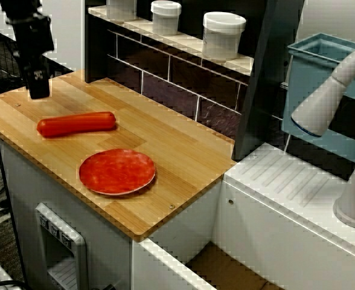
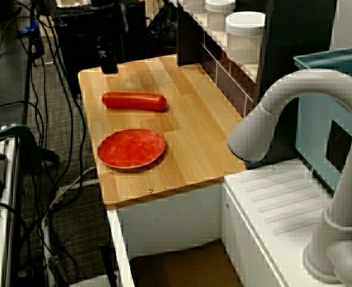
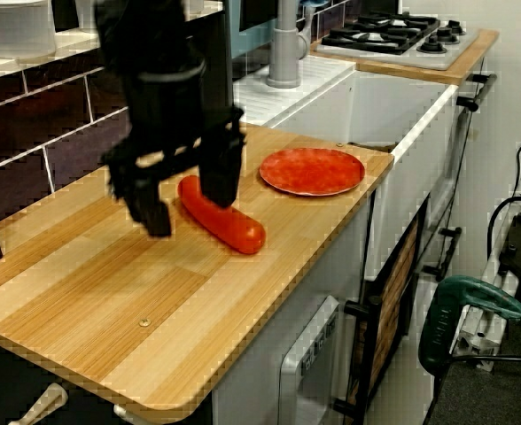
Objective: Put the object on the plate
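The object, a smooth red-orange sausage toy, lies flat on the wooden counter. It also shows in the other views. The plate is round, red and bare, and sits nearer the counter's front edge, a short gap from the object. My black gripper hangs over the counter's far left corner, beyond the object and not touching it. Its fingers stand apart with nothing held between them.
White lidded jars stand on the tiled shelf behind the counter. A grey faucet and white sink surround lie to the right. A blue bin sits behind them. Cables trail on the floor beside the counter.
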You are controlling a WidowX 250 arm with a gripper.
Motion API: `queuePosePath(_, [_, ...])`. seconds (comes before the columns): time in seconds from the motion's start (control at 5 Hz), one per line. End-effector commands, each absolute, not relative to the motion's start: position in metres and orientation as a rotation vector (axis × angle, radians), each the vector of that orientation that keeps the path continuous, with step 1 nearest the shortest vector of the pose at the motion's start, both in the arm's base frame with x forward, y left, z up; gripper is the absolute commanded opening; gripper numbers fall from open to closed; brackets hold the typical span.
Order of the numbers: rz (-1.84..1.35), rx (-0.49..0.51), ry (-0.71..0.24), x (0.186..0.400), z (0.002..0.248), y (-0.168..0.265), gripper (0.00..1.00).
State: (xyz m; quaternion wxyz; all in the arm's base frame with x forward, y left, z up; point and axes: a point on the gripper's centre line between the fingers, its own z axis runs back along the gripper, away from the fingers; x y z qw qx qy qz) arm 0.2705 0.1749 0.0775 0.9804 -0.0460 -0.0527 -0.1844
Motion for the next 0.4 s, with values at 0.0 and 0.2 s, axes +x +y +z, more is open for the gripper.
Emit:
queuePosePath(0.0, [-0.439,-0.067,-0.164,0.26,0.094,0.143,1.0])
queuePosePath(0.2, [-0.456,-0.063,-0.174,0.266,0.096,0.129,1.0])
